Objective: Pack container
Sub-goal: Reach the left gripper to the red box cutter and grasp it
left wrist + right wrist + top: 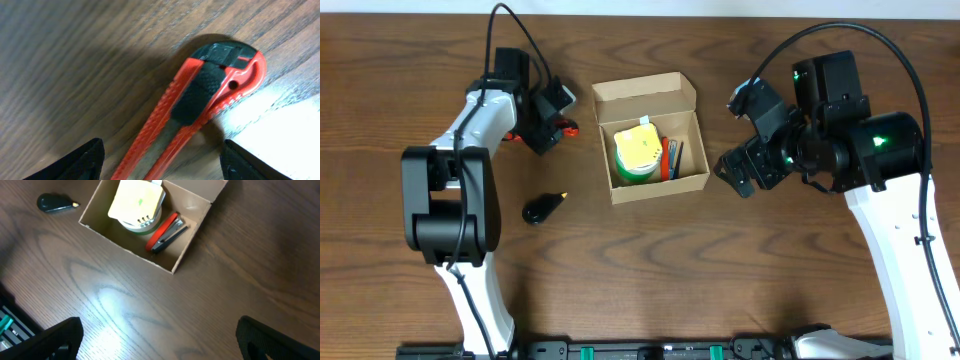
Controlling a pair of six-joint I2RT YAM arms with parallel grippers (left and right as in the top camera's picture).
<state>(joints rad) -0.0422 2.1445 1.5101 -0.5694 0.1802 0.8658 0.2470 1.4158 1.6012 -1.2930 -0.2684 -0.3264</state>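
Note:
The container (658,187) is a small brown cardboard box in the middle of the table, its flap lid folded back at the far side. Inside it are a roll with a yellow-green top (638,152) and a red and black tool (165,231). A red utility knife (200,100) lies flat on the wood left of the box. My left gripper (162,167) is open and straddles the knife's handle, with a gap on both sides. My right gripper (745,165) is open above bare table to the right of the box (125,250), holding nothing.
A small black object with a pointed tan tip (542,207) lies on the table in front of the left arm, left of the box's near corner. The same black object (55,202) shows at the top left of the right wrist view.

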